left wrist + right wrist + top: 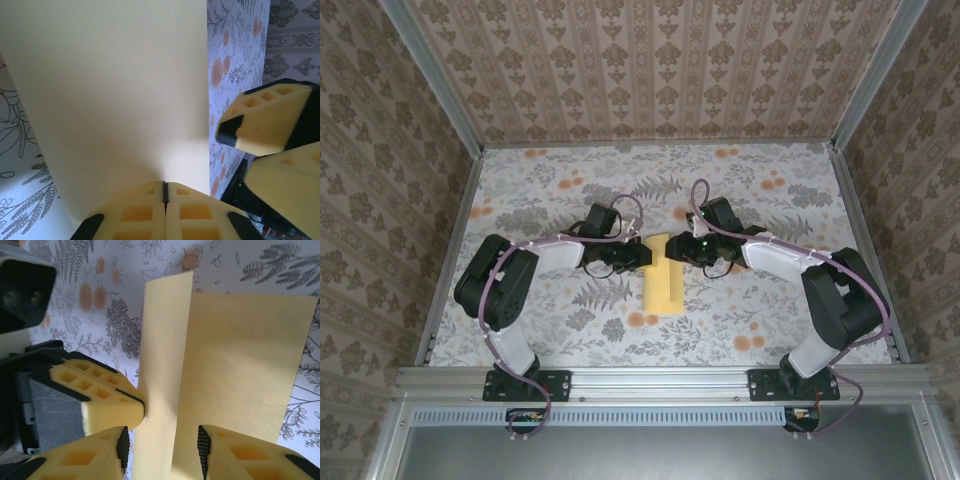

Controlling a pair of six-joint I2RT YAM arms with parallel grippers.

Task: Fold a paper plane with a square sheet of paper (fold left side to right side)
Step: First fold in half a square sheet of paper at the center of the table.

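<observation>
The square sheet of paper (665, 277) lies mid-table as a yellow strip, partly folded. In the right wrist view its left part stands up as a flap (162, 360) while the rest (240, 365) lies flat. My left gripper (636, 255) is shut, and its closed tips (165, 186) push against the raised flap from the left. The same tips (141, 410) touch the flap in the right wrist view. My right gripper (162, 447) is open, one finger on each side of the flap, and sits at the paper's far right (686, 248).
The floral tablecloth (570, 310) covers the table, with metal rails along the left and right edges (450, 260). Patterned walls close in the back and sides. Both arms reach inward, their grippers almost meeting over the paper's far end.
</observation>
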